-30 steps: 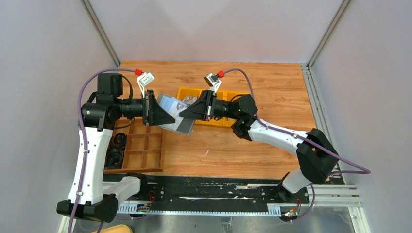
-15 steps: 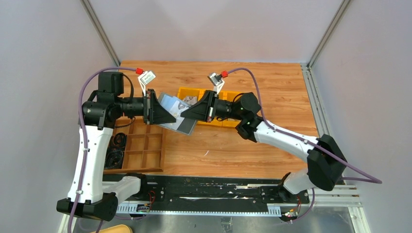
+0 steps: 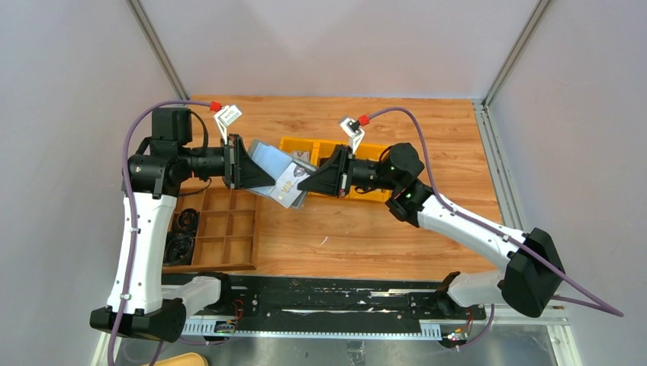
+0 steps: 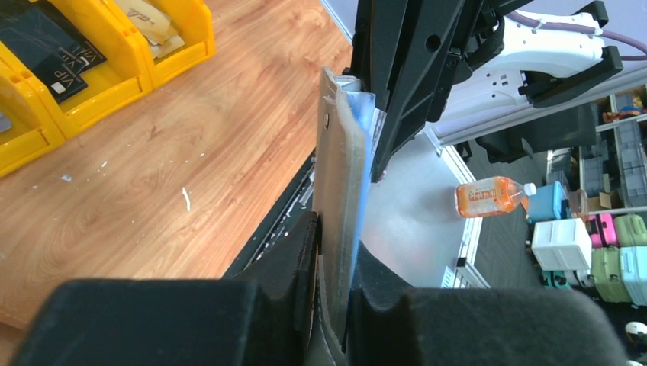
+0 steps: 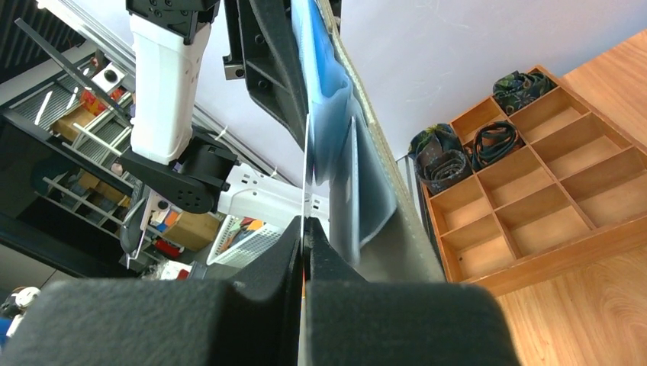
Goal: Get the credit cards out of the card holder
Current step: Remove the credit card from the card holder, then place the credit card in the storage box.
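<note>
Standing at the left edge of the table (image 3: 427, 130), a wooden compartment tray (image 3: 229, 229) is seen in the top view, and black coiled cables (image 3: 183, 232) are kept in its outer compartments. Over the far end of this tray the left gripper (image 3: 259, 174) is closed on the card holder (image 3: 267, 156), which is held in the air, off the table, and tilted. In the left wrist view the holder is seen edge-on and upright. Its lower part is pinched between the two black fingers (image 4: 294, 252), with the grey outer side turned to the left and the blue inner side to the right. One credit card (image 3: 285, 183), light with dark markings, is seen sticking partly out of the near right edge of the holder. The right gripper (image 3: 304, 184) is closed on the free end of this card. In the right wrist view the card appears only as a thin line clamped between the fingers, and its upper part is tucked beside the blue pockets. Whether more cards are inside the holder cannot be told. Behind the right gripper, yellow plastic bins (image 3: 368, 149) are placed on the table. In one of them a black card marked VIP (image 4: 53, 46) is shown by the left wrist view.
</note>
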`<state>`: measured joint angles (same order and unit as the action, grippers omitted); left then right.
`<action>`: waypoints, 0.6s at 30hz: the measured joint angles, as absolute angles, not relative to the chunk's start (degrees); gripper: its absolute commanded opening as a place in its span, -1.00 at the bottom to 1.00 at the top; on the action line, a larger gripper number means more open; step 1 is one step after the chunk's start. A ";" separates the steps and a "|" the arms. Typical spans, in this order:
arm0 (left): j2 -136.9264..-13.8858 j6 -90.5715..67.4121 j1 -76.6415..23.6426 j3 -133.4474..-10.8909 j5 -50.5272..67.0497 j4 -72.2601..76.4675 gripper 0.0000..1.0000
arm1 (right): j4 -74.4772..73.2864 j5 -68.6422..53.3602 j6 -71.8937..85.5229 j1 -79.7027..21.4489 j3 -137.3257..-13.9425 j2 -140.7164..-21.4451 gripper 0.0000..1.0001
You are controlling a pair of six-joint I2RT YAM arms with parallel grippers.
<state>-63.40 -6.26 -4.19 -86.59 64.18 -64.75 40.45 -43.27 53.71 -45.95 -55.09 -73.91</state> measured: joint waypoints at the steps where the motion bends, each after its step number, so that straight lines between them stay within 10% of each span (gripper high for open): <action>1: -63.40 -6.17 -4.16 -86.59 63.94 -64.75 -0.83 | 40.47 -43.77 53.84 -45.84 -55.09 -73.97 -1.00; 18: -62.11 1.91 -3.18 -89.56 39.05 -64.49 -0.87 | 8.75 -46.87 35.88 -29.93 -63.99 -78.02 -1.00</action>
<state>-62.11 1.91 -3.18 -89.56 39.05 -64.49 8.75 -46.87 35.88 -29.93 -63.99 -78.02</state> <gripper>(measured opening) 0.097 0.007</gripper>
